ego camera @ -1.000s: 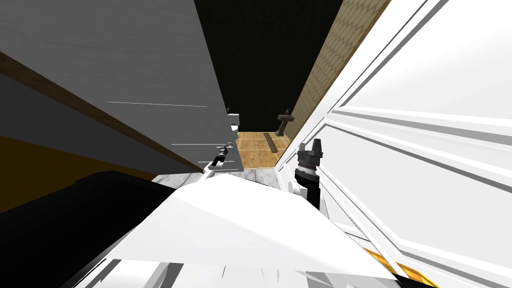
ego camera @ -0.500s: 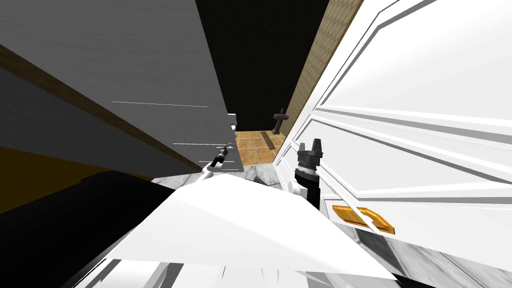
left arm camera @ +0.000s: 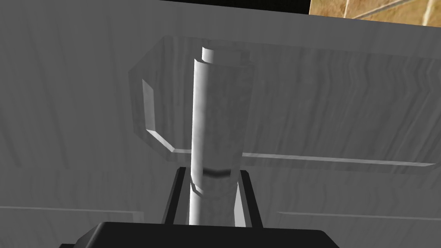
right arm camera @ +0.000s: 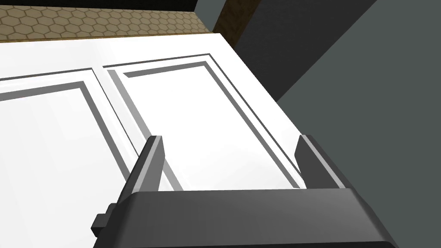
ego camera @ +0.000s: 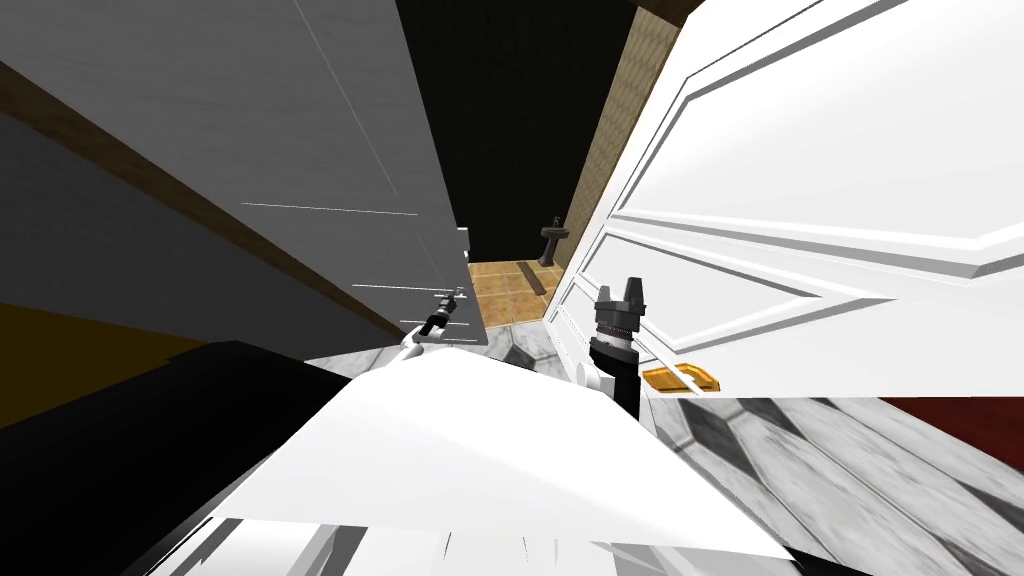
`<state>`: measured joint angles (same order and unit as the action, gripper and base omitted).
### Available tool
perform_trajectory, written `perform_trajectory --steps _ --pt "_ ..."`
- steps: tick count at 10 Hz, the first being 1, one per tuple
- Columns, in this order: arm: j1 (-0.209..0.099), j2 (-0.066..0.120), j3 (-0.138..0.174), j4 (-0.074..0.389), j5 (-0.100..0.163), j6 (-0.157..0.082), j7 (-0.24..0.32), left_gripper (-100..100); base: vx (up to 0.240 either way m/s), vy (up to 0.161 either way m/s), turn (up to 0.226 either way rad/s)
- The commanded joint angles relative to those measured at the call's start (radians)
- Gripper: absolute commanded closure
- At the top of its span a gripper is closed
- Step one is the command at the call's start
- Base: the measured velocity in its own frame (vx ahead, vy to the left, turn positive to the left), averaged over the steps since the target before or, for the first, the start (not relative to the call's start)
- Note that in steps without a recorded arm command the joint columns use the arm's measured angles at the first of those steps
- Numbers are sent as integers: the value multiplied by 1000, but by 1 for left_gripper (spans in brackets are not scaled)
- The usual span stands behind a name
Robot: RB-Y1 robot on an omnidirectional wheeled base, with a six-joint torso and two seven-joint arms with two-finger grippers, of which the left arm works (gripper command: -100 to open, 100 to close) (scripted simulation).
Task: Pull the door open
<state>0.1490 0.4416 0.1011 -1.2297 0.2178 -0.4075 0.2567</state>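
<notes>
A grey door (ego camera: 300, 150) runs along my left side. Close to its edge, my left gripper (ego camera: 447, 303) is shut on the door's grey cylindrical handle (left arm camera: 215, 129). In the left wrist view the gripper (left arm camera: 214, 193) presses the bar from both sides, in front of the handle's plate on the grey door face (left arm camera: 344, 107). A white panelled door (ego camera: 820, 200) with a gold handle (ego camera: 680, 378) stands on my right. My right gripper (ego camera: 632, 290) is raised beside it, and in its wrist view the gripper (right arm camera: 230, 146) is open, facing the white panels (right arm camera: 194, 120) with nothing between its fingers.
Between the two doors a gap shows a tan tiled floor (ego camera: 505, 285), a dark pedestal sink (ego camera: 552, 240), a honeycomb-patterned wall (ego camera: 615, 130) and a black area above. Grey marbled floor (ego camera: 800, 470) lies at my right, with a dark red patch (ego camera: 960, 420).
The white door has shifted left and away, its lower edge and gold handle rising in the picture and more floor showing. The doorway drifted slightly left. Both grippers look unchanged.
</notes>
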Motion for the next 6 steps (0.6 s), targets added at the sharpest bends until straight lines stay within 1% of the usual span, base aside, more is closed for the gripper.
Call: perform_trajectory --steps 1,4,5,6 --pt "17 16 -13 -10 1 -14 14 100 -145 24 -125" --pt "49 46 -38 -27 3 -41 40 100 -216 44 -133" --pt "66 62 -51 -37 5 -55 55 100 -228 85 -152" --pt "77 73 -60 -43 6 -64 64 100 -251 73 -162"
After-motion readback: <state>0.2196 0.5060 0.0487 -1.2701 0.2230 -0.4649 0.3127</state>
